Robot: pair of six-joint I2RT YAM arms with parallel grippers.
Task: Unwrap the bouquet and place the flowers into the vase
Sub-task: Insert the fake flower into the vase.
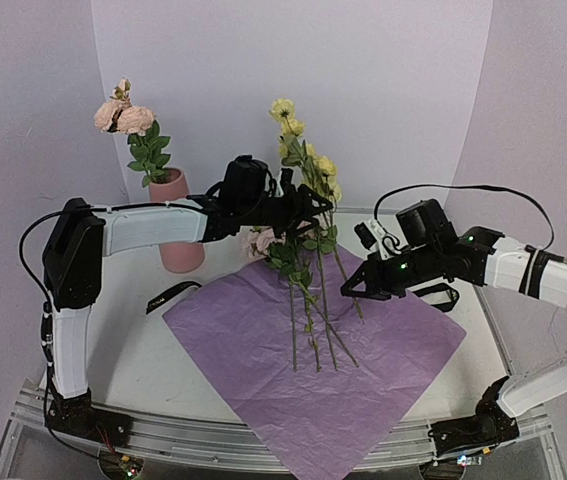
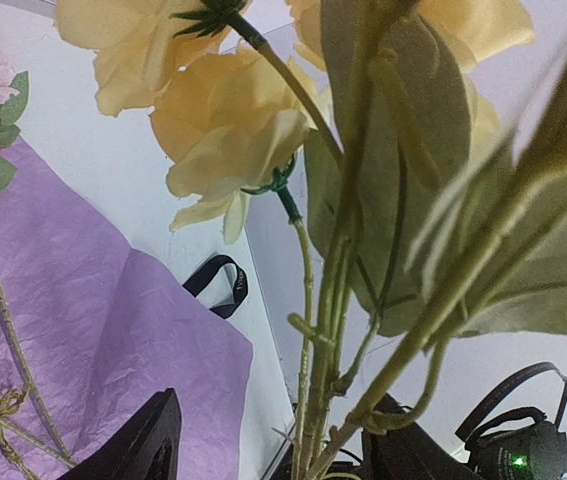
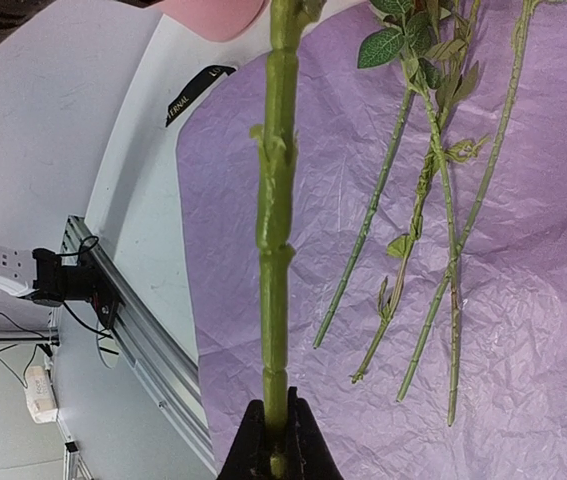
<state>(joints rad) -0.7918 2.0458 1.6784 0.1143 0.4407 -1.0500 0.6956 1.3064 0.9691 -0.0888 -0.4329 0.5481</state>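
Flowers (image 1: 293,128): light, floppy, best gripped on stems, not blooms; yellow stem (image 3: 275,250) is pinched low by right gripper (image 3: 278,412), left gripper (image 2: 278,425) spread around it at 11 o'clock.

Crinkled matt lilac paper sheet (image 1: 388,360), smooth matt pink vase (image 1: 183,256), knobbly plastic-looking green stem (image 3: 276,250)

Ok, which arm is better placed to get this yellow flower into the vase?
Probably left: the left claw, open, straddles the stem below the yellow blooms, nearer the vase. The right claw is shut on the stem's lower part, which must enter first.
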